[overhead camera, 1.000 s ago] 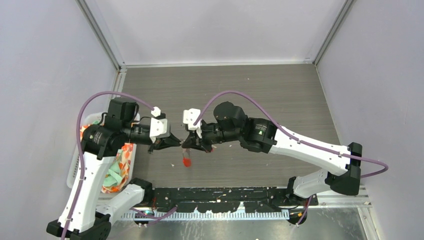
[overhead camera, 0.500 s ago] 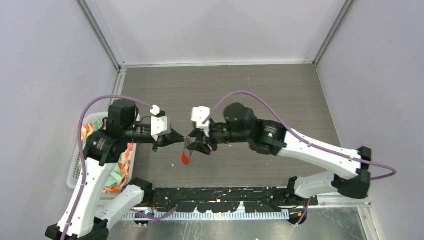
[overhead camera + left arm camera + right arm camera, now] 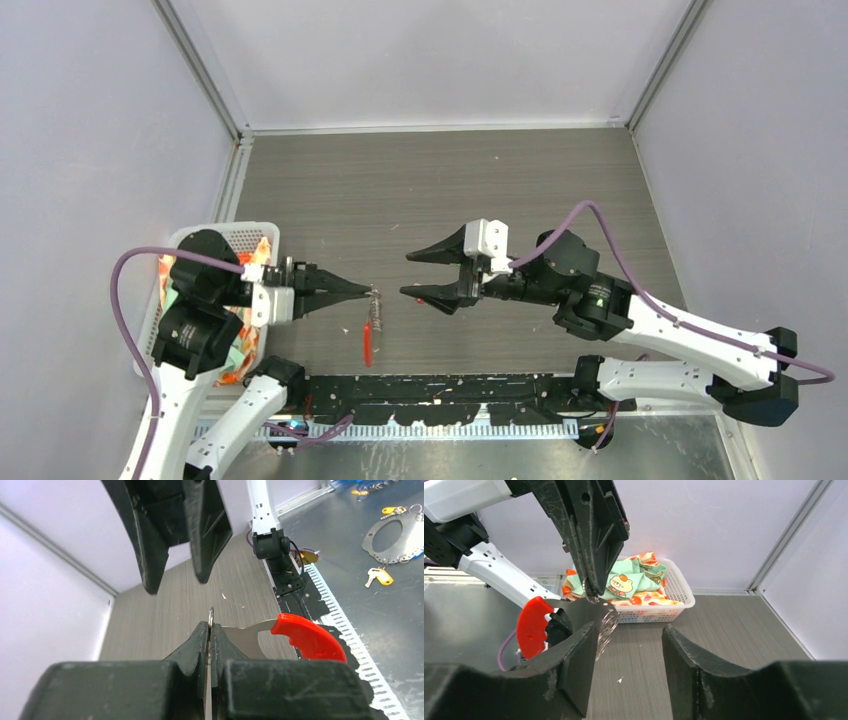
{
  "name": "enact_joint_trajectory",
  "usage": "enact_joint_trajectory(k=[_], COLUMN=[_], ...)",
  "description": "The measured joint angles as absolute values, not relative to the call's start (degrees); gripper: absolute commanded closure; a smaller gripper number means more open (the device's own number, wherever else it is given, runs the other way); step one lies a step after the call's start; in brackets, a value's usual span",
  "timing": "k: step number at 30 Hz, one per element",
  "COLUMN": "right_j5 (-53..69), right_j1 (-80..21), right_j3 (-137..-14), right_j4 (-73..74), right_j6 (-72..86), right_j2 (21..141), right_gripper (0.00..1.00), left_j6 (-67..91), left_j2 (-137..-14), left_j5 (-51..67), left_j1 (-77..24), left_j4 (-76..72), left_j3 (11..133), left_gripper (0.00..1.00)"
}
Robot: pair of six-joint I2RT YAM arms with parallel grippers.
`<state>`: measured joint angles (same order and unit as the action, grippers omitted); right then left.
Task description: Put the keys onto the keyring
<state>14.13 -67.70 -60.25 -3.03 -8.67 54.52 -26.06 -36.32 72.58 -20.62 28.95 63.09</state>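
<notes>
1. Directions are read on the top view, with twelve o'clock away from the arm bases. The table (image 3: pixel 430 180) fills the centre, and the arm bases sit along its six o'clock edge.
2. The basket (image 3: pixel 240 227) stands at the table's nine o'clock edge, partly under the left arm. The cloths (image 3: pixel 247 335) lie in it.
3. The left gripper (image 3: pixel 368 291) sits towards seven o'clock of the table's centre and points to three o'clock.
4. The keyring (image 3: pixel 375 298) hangs at the left gripper's tip, with its strip (image 3: pixel 368 345) trailing towards six o'clock.
5. The right gripper (image 3: pixel 406 274) lies at three o'clock of the keyring, near it but apart, and points to nine o'clock.
</notes>
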Motion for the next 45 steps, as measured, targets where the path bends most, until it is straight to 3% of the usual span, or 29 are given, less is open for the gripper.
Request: enact_joint_trajectory(k=[5,15,19,26,33,38,45], right_j5=[17.21,21.67,22.59,23.18,22.46,21.23,19.94], right_j1=[-67.7,-67.7,-67.72,-67.77,-67.77,-67.77,-67.77], right_j3=[-60.2,-59.55,-59.51,-59.51,-59.51,-60.27,-68.07], right_j4=[-5.85,-7.05,-7.81,-10.87,-11.55,-9.15,5.04], right_j6=[-7.25,-6.04,-5.61,-4.75,-4.38,-5.78,-12.8], right_j2=[56.9,56.36,56.29,57.84,58.0,57.25,58.7], right_gripper=[0.6,0.64,0.65,0.66,0.66,0.65,0.56], left_j6=[-30.57,-31.64,-25.02,0.21,7.6,-0.45,-32.67], left_j2=[-34.83,-35.53,-37.19,-39.94,-40.75,-38.68,-38.28], left_j5=[76.18,79.05,79.18,75.83,75.57,78.85,77.58], left_j1=[-20.64,-20.64,-20.64,-20.64,-20.64,-20.64,-20.73], left_j4=[27.79,26.61,21.34,-2.28,-8.47,-4.32,24.21], left_j3=[62.65,62.67,62.63,58.65,58.57,58.48,62.06], left_gripper=[1.0,1.0,1.0,1.0,1.0,1.0,1.0])
